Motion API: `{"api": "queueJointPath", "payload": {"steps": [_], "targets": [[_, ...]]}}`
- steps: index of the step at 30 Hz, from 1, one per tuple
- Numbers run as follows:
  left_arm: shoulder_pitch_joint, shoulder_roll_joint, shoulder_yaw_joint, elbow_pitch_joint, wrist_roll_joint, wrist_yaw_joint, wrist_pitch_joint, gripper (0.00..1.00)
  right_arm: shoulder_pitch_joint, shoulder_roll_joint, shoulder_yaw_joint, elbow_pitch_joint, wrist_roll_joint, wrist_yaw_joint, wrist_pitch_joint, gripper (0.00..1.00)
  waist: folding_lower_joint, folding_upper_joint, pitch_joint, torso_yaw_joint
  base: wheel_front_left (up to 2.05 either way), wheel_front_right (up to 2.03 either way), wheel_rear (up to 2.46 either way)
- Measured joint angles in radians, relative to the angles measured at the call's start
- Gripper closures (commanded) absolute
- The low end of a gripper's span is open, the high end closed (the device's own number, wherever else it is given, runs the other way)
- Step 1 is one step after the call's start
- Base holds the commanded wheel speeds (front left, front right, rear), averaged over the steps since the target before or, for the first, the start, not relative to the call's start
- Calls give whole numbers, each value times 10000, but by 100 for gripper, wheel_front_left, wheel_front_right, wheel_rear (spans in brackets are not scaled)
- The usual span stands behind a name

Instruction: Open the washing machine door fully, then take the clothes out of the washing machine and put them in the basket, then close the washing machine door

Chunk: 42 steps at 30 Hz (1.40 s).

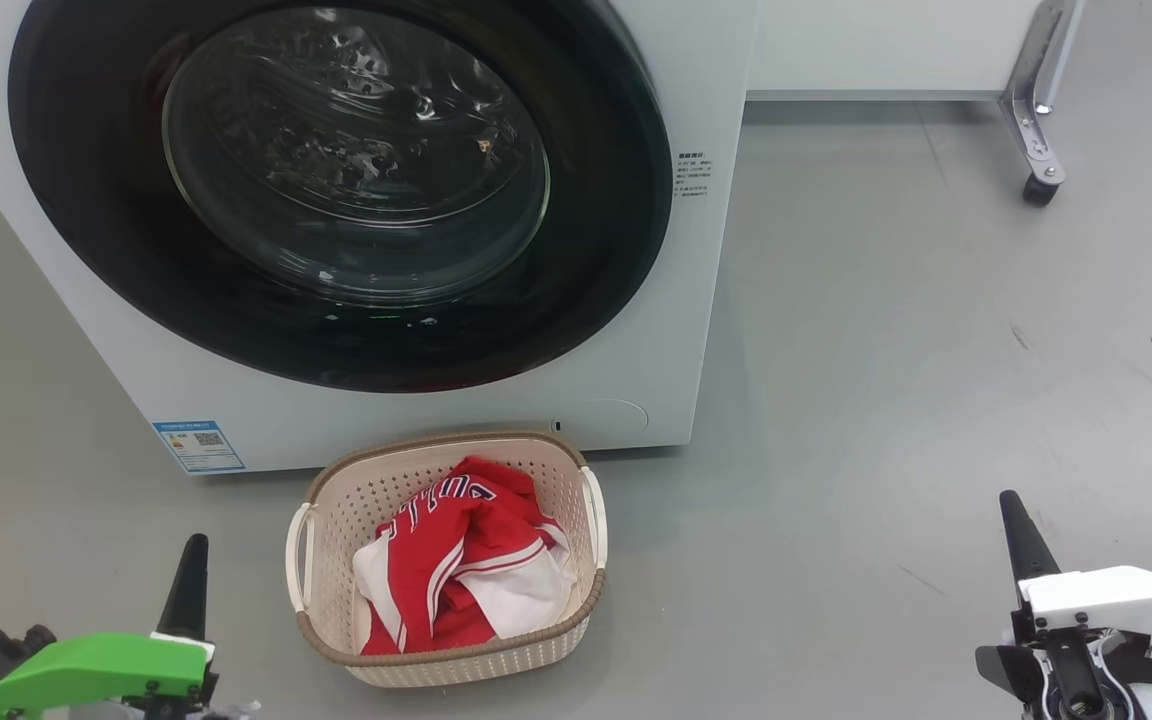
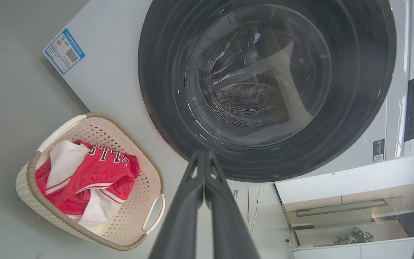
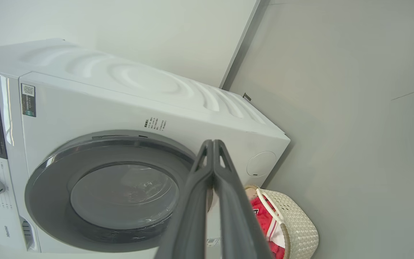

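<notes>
The white washing machine (image 1: 86, 300) stands in front of me with its round black-ringed door (image 1: 336, 190) flat against the front. On the floor just before it sits the cream basket (image 1: 576, 600), holding the red and white clothes (image 1: 461, 570). My left gripper (image 1: 194, 565) is low at the left of the basket, fingers pressed together and empty. My right gripper (image 1: 1016, 525) is low at the far right, also shut and empty. The left wrist view shows the door (image 2: 264, 90), basket (image 2: 149, 169) and clothes (image 2: 92, 172); the right wrist view shows the machine (image 3: 138, 104) and door (image 3: 49, 180).
Grey floor (image 1: 916, 350) spreads to the right of the machine. A white cabinet on a metal leg with a caster (image 1: 1039, 188) stands at the back right. A blue label sticker (image 1: 198, 446) marks the machine's lower left corner.
</notes>
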Motion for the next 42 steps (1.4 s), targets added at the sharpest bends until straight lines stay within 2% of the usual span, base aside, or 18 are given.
{"api": "queueJointPath", "payload": {"steps": [20,42], "targets": [[-419,-29,508,144,-2560,-345,612,100,-336,-113,-550,-29,2746,56,566,100,0,0,-38,0,0,0,0],[-454,-40,535,148,-2606,-347,612,100,-367,-125,-577,-42,2842,86,598,100,0,0,-39,-1,0,0,0]]}}
